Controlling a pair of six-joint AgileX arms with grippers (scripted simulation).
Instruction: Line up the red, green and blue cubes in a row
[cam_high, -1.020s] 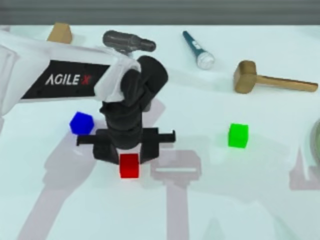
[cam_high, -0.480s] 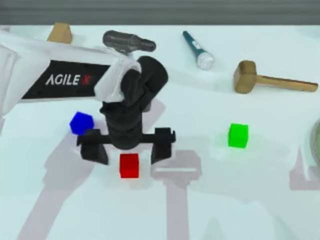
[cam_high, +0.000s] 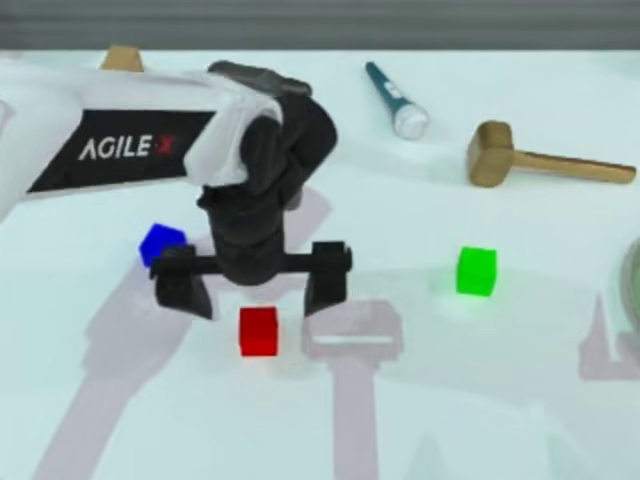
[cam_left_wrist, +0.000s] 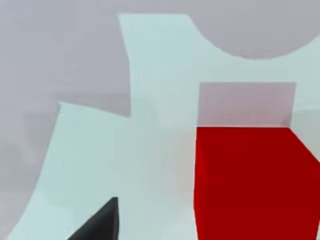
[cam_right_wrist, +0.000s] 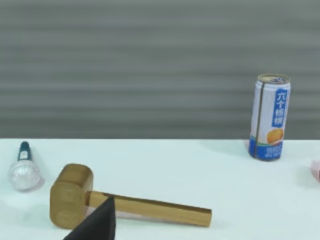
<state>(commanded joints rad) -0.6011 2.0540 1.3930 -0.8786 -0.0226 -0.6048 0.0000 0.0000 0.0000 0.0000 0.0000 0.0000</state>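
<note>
Red cube (cam_high: 258, 331) free below spread left gripper (cam_high: 250, 290).

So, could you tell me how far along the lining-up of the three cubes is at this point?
Done: the red cube sits free on the table near the centre. In hand: nothing; the left gripper is open just above it. Left: the blue cube and green cube lie well apart and out of line, so both need placing beside red.

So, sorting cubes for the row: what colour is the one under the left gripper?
Bright red: the red cube, beneath the open left gripper; clearest in the top view.
</note>
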